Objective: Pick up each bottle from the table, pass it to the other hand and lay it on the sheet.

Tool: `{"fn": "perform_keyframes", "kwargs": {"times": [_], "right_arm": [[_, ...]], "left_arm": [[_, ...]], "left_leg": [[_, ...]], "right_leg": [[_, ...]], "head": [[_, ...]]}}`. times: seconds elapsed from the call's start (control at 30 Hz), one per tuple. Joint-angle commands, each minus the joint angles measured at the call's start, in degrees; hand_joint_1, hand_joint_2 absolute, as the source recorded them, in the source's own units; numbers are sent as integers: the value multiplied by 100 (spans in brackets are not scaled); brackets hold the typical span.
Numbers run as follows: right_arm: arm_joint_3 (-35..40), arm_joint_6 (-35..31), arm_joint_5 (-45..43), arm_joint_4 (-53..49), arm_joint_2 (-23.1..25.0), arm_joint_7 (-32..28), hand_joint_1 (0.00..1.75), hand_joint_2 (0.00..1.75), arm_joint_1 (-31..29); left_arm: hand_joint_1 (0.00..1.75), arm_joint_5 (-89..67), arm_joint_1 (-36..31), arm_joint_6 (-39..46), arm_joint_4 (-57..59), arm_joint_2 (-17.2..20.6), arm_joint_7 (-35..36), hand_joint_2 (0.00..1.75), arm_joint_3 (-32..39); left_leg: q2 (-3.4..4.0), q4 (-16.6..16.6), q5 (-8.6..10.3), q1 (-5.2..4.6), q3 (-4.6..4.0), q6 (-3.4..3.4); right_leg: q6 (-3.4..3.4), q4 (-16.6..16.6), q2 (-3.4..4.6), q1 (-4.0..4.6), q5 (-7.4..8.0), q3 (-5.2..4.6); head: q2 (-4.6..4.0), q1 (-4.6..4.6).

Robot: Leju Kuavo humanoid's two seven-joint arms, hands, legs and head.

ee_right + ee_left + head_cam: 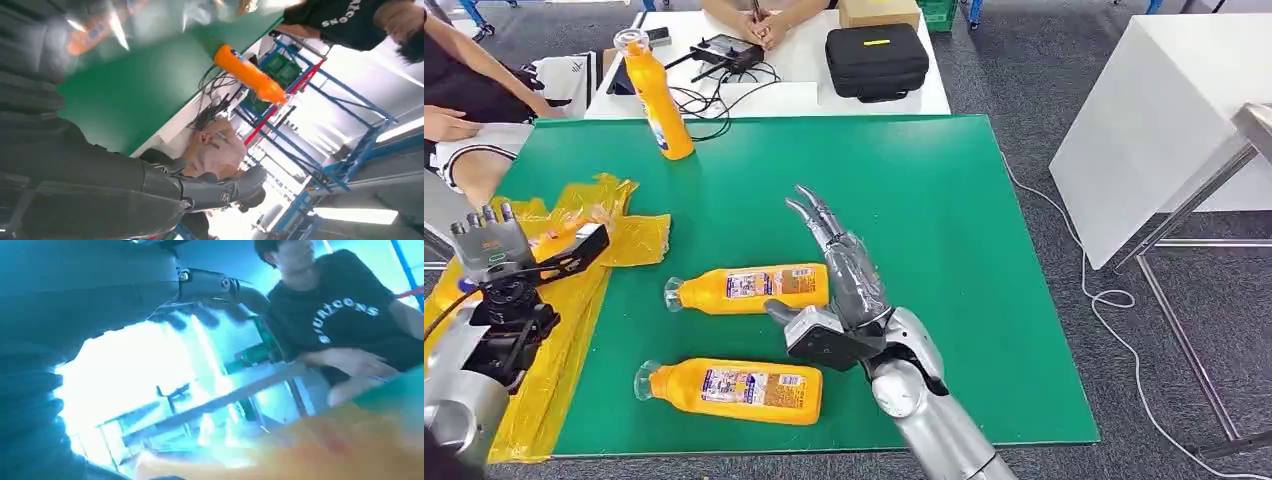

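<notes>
Two orange bottles lie on the green mat: one in the middle, one near the front edge. A third orange bottle stands upright at the mat's far left. My right hand is open, fingers slightly curved, just right of the middle bottle, its thumb close to that bottle's base. At the left, my left hand hovers open over the crumpled yellow sheet. Something orange and white, perhaps a bottle, lies on the sheet beside its thumb.
A white table behind the mat carries cables, a controller and a black case. One person sits behind it with folded hands; another person sits at the far left. A white table stands to the right.
</notes>
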Motion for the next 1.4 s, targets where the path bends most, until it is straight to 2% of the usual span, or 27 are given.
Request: {"fn": "perform_keyframes", "kwargs": {"times": [0.03, 0.1, 0.2, 0.27, 0.33, 0.43, 0.6, 0.63, 0.73, 0.8, 0.83, 0.87, 0.9, 0.97, 1.07, 1.1, 1.13, 1.17, 1.3, 1.4], "right_arm": [[126, 90, 203, 590, -84, 230, 0, 175, -320], [278, 296, 318, 563, -97, 317, 0, 175, -283], [431, 478, 375, 518, -75, 364, 0, 175, -185], [614, 962, 185, 354, -50, 237, 0, 175, -41], [901, 1158, 150, 45, -87, 174, 0, 175, 156], [1223, 1457, -67, -421, -260, 260, 0, 175, 325], [1344, 1537, -147, -480, -337, 305, 0, 175, 315], [1467, 1568, -205, -473, -372, 328, 0, 175, 308], [1863, 1654, -282, -275, -366, 316, 0, 175, 256], [1983, 1587, -315, -136, -331, 356, 0, 175, 204], [2094, 1411, -248, -41, -321, 473, 0, 175, 167], [2137, 1368, -248, 7, -307, 507, 0, 175, 161], [2214, 1093, -100, 72, -299, 656, 0, 175, 165], [2261, 933, 15, 112, -298, 716, 0, 175, 161], [2362, 437, 551, 344, -250, 1102, 0, 175, 157], [2359, 357, 670, 460, -215, 1169, 0, 175, 155], [2355, 335, 694, 513, -197, 1158, 0, 175, 151], [2321, 293, 811, 621, -160, 1276, 0, 175, 142], [2244, -29, 1330, 1166, 44, 1564, 0, 175, 39], [2244, -29, 1330, 1166, 44, 1564, 0, 175, 39]], "left_arm": [[0, 59, -150, -13, 351, -341, -201, 175, 291], [0, 179, -120, 3, 357, -429, -457, 175, 484], [0, 105, -77, 107, 351, -475, -469, 175, 498], [0, 38, 42, 457, 333, -514, -555, 175, 545], [0, 111, 157, 675, 317, -592, -662, 175, 683], [0, 311, 291, 967, 276, -686, -974, 175, 967], [0, 325, 335, 1105, 242, -738, -1039, 175, 1037], [0, 354, 349, 1193, 234, -793, -1138, 175, 1122], [0, 399, 436, 1987, 96, -1098, -1529, 175, 1233], [0, 516, 449, 2315, 12, -1254, -1761, 175, 1333], [0, 1248, 501, 2804, -311, -1485, -2660, 175, 1799], [0, 1344, 592, 2804, -712, -1598, -2844, 175, 1920], [0, 2163, 681, 2804, -1091, -1828, -4024, 175, 2327], [0, 2328, 663, 2804, -1170, -1921, -4232, 175, 2397], [0, 4007, 759, 2577, -1629, -2192, -5858, 175, 2465], [0, 4356, 881, 2422, -1923, -2238, -6008, 175, 2351], [0, 4396, 937, 2408, -2044, -2239, -5959, 175, 2271], [0, 4920, 1056, 2317, -2403, -2313, -6246, 175, 2210], [0, 5406, 1582, 2390, -3611, -2343, -6082, 175, 1480], [0, 5406, 1582, 2390, -3611, -2343, -6082, 175, 1480]], "left_leg": [[-8, -8, -3, -1, 19, 3], [-10, -9, -5, 1, 25, 3], [-9, -9, -4, 0, 22, 4], [-9, -11, -7, 1, 30, 4], [-5, -16, -10, 1, 41, 5], [-7, -9, -3, -3, 15, 4], [-12, -11, -13, 3, 40, 8], [-9, -7, -6, 1, 22, 6], [-15, -9, -3, -2, 18, 5], [-17, -9, -4, -2, 19, 5], [-23, -10, -6, -2, 24, 6], [-27, -9, -3, -4, 15, 6], [-29, -11, -8, -1, 29, 7], [-24, -6, -5, -1, 13, 6], [-28, -9, -10, 0, 29, 8], [-28, -15, -13, 0, 44, 10], [-19, -9, -6, -3, 20, 6], [-11, -7, -7, -1, 16, 5], [-5, -9, -10, -1, 22, 6], [-4, -10, -15, 2, 33, 7]], "right_leg": [[4, -7, -15, 0, -6, 22], [4, -9, -19, 2, -8, 29], [4, -8, -17, 1, -8, 25], [5, -10, -18, 3, -10, 32], [6, -14, -16, 3, -13, 41], [4, -5, -12, -2, -7, 13], [9, -13, -25, 5, -16, 44], [6, -9, -18, 3, -10, 24], [6, -9, -24, 0, -9, 21], [6, -10, -27, 1, -10, 24], [6, -12, -34, 0, -13, 31], [6, -10, -35, -1, -11, 22], [7, -14, -40, 3, -16, 38], [7, -11, -34, 1, -11, 22], [9, -15, -41, 3, -16, 40], [10, -21, -44, 3, -19, 55], [7, -12, -30, -1, -11, 27], [5, -10, -20, 0, -8, 20], [5, -12, -16, 0, -9, 25], [6, -14, -19, 4, -13, 36]], "head": [[0, 2], [0, 0], [0, 0], [0, 2], [0, 0], [0, 0], [0, 0], [0, 2], [0, 2], [0, 0], [0, 0], [0, 2], [0, 2], [0, 2], [0, 2], [0, 0], [0, 0], [0, 0], [0, 0], [0, 0]]}}
